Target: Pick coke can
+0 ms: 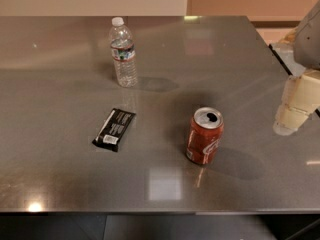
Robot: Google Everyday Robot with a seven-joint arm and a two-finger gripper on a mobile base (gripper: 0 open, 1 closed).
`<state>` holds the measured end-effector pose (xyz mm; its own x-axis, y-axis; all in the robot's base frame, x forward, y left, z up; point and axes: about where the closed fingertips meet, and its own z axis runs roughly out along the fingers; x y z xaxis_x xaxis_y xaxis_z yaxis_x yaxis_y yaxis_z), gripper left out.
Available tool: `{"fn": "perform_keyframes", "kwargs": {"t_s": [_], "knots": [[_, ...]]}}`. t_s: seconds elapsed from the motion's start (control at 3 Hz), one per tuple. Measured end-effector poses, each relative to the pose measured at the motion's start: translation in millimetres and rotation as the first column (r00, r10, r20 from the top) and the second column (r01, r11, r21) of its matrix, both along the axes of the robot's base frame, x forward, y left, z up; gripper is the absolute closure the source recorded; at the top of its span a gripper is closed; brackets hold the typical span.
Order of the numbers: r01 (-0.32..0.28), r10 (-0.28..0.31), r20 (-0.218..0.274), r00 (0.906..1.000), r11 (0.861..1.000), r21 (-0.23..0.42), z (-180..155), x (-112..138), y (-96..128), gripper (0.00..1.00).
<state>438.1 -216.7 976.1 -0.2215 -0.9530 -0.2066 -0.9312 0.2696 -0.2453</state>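
Note:
The coke can (205,136) stands upright on the grey metal table (60,99), right of centre and near the front edge. It is red with white lettering and a silver top with an open pull-tab hole. My gripper (295,111) hangs at the right edge of the camera view, pale and blocky, above the table. It is to the right of the can, well apart from it, and holds nothing.
A clear plastic water bottle (123,51) stands upright at the back, left of centre. A flat black snack bar wrapper (114,129) lies left of the can. The table's front edge (150,211) runs close below the can.

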Motion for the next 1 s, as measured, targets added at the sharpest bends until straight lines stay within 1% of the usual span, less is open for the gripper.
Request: {"fn": "perform_keyframes", "kwargs": {"t_s": [0.33, 0.67, 1.0], "knots": [[0.000, 0.000, 0.000, 1.0000, 1.000, 0.000, 0, 0, 0, 0.00], [-0.085, 0.092, -0.046, 0.9947, 0.988, 0.130, -14, 5, 19, 0.00], [-0.126, 0.141, -0.067, 0.9877, 0.972, 0.197, -21, 7, 29, 0.00]]}}
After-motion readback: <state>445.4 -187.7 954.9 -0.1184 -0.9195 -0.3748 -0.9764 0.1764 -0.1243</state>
